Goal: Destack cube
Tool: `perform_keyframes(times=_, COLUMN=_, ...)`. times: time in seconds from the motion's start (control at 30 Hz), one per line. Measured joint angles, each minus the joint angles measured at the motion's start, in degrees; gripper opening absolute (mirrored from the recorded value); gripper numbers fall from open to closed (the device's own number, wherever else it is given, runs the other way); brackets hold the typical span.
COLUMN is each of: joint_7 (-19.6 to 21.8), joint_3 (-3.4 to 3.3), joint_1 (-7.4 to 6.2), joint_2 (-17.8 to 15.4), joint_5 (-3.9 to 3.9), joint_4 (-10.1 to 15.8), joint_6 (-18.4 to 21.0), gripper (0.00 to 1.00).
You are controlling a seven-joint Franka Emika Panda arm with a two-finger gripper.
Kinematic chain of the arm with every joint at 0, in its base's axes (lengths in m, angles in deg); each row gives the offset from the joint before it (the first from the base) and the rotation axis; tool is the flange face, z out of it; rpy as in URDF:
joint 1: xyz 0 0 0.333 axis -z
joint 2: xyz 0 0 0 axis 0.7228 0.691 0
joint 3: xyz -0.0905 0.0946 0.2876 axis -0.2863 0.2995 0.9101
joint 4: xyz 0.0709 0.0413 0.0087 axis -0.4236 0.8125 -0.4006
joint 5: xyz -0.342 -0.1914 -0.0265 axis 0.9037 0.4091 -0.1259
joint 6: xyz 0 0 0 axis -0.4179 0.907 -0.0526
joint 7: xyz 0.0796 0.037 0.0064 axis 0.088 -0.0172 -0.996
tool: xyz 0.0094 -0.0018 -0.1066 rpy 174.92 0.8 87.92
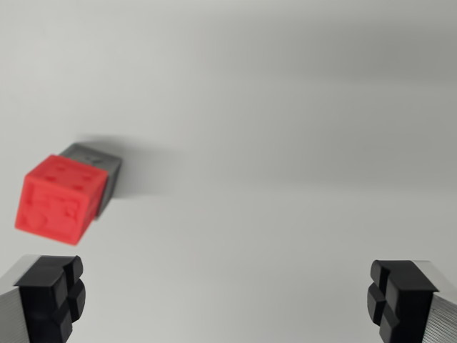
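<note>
**End effector spread wide above the bench, stack off to one side**

End effector [227,300] is seen from the wrist camera with its two black-padded fingertips [51,296] at the bottom corners of the frame, set far apart, and nothing is held between them. The gap between the pads is filled only by bare white bench [285,143]. The camera is aimed down and forward at the surface, so the arm is posed above the bench rather than at its level.

A red cube [61,194] is found at the wrist view's left, just above the left fingertip in the picture, outside the gap between the pads. It is stacked on a grey cube [100,161], of which only the far edge and one side face are shown behind the red one. The red cube has no long axis; it is turned so that one vertical edge is directed roughly toward the camera, with two side faces and the dimpled top visible. A soft shadow is cast to the right of the stack.
</note>
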Motion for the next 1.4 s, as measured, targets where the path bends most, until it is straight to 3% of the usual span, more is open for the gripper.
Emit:
perform_keyframes(times=0.77, joint_7=1.3, joint_3=0.14, joint_1=-0.42, joint_2=-0.2, joint_5=-0.01, joint_4=1.2, joint_6=-0.9, gripper=1.0)
perform_keyframes(times=1.4, joint_7=8.5, joint_3=1.19, joint_1=-2.43, joint_2=-2.1, joint_5=-0.67, joint_4=7.5, joint_6=-6.1, gripper=1.0)
